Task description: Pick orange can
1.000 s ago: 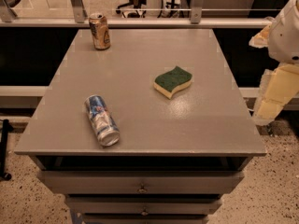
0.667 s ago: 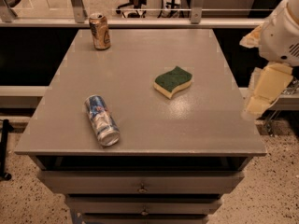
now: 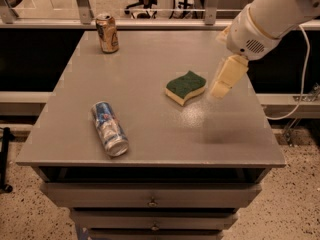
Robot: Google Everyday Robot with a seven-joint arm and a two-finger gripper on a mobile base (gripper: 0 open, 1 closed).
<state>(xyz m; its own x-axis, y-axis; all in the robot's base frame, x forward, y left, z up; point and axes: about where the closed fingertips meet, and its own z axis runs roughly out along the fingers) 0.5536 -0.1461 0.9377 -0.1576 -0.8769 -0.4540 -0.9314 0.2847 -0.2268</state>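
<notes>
The orange can stands upright at the far left corner of the grey table. It is orange-gold with a silver top rim. My gripper hangs from the white arm that comes in from the upper right. It is above the table's right side, just right of the sponge, and far from the orange can. One cream-coloured finger shows, pointing down and to the left.
A green and yellow sponge lies right of the table's centre. A blue-and-silver can lies on its side near the front left. Drawers sit under the tabletop. A rail and chairs stand behind the table.
The arm has swung in from the right edge of the view to over the table, and the gripper now hangs beside the sponge. The cans and sponge have not moved.
</notes>
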